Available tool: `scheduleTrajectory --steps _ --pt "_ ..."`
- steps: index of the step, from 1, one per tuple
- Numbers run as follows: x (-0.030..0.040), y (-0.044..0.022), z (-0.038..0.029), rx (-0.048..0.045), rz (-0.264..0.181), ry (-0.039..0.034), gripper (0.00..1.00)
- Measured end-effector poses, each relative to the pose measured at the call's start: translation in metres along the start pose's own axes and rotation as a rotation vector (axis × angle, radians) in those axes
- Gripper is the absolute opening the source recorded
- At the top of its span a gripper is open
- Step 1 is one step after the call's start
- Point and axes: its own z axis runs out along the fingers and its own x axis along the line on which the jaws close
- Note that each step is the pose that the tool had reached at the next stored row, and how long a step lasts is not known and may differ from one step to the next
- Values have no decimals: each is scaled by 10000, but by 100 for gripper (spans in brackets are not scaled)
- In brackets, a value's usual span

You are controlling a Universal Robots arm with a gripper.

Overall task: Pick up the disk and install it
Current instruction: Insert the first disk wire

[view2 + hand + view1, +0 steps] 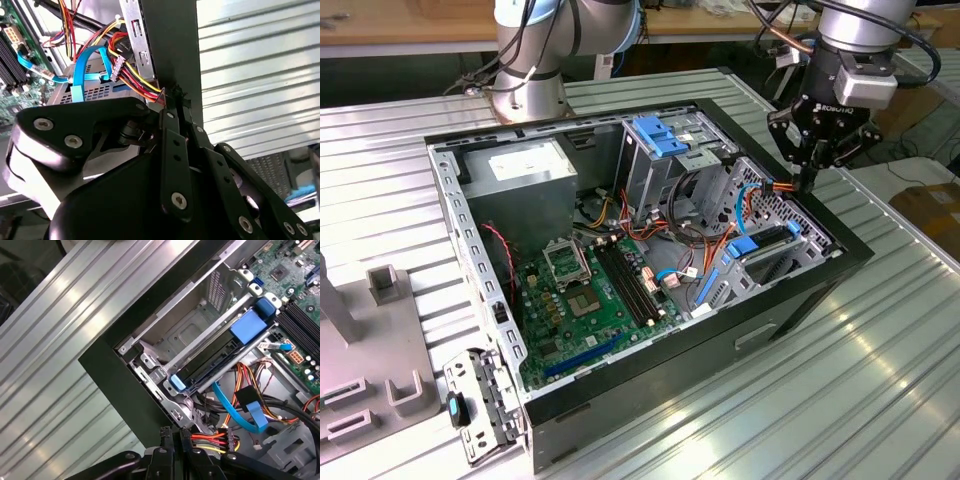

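The gripper, fingers nearly closed on some power wires, hovers at the computer case wall; the disk sits in the drive bay nearby.

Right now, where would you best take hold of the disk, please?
By its blue handle, coming from above the open case. The disk seems to sit edge-on between metal rails, leaving probably only that edge free.

Disk in blue carrier, seated edge-on in drive cage
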Motion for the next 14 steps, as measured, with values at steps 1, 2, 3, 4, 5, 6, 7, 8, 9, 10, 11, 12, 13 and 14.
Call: scheduleTrajectory --steps 1,2,3,4,5,6,7,8,9,10,11,12,13,14 --pt "0 0 0 -29 130 -7 16" --pt "0 0 0 -73 321 -16 16" --pt "0 0 0 -129 553 -26 16" --pt "0 0 0 -173 742 -34 16" --pt "0 0 0 -235 1010 -46 16" --pt "0 0 0 -276 1188 -54 16" --pt "0 0 0 -304 1314 -60 16" --pt "0 0 0 -352 1517 -69 16" --pt "0 0 0 -382 1648 -74 16" --pt "0 0 0 -431 1856 -82 16" --pt "0 0 0 -465 2002 -88 16" --pt "0 0 1 -497 2139 -93 16" --pt "0 0 1 -560 2391 -97 16" --pt "0 0 1 -597 2538 -99 16"
